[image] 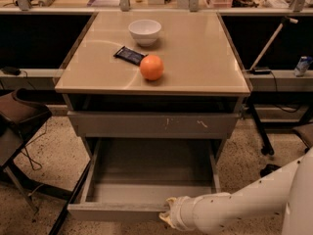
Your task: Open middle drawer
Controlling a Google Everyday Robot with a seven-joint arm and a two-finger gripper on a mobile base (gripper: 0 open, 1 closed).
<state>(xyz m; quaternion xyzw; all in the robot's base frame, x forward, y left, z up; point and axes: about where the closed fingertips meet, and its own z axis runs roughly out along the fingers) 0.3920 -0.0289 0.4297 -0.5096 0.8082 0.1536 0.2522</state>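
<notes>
Judging from how the things lie, the pulling step is almost at its end. The middle drawer (pixel 113 212) stands far out of the cabinet, low and near the camera, and its grey box interior is open to view and holds nothing that can be seen. Above it, the drawer front with white scratch marks (pixel 146 125) sits closed, under the counter (pixel 195 58).

The pincer (pixel 168 215) is at the front edge of the middle drawer, toward the right part of this edge, at the end of the white arm (pixel 239 207) that comes in from the lower right. It seems to touch the drawer front, but whether it is open or closed on the edge cannot be told.

On the counter, well apart from the work, a white bowl (pixel 145 31), a dark packet (pixel 129 55) and an orange (pixel 151 67) stand near each other.

The next move probably calls for only a little more straight pull, if any, and then for letting go of the drawer front and taking the arm back and away without pushing the drawer in again. The pull should stay in line with the drawer's sides, because the hold is off-centre and could turn the drawer a little.
</notes>
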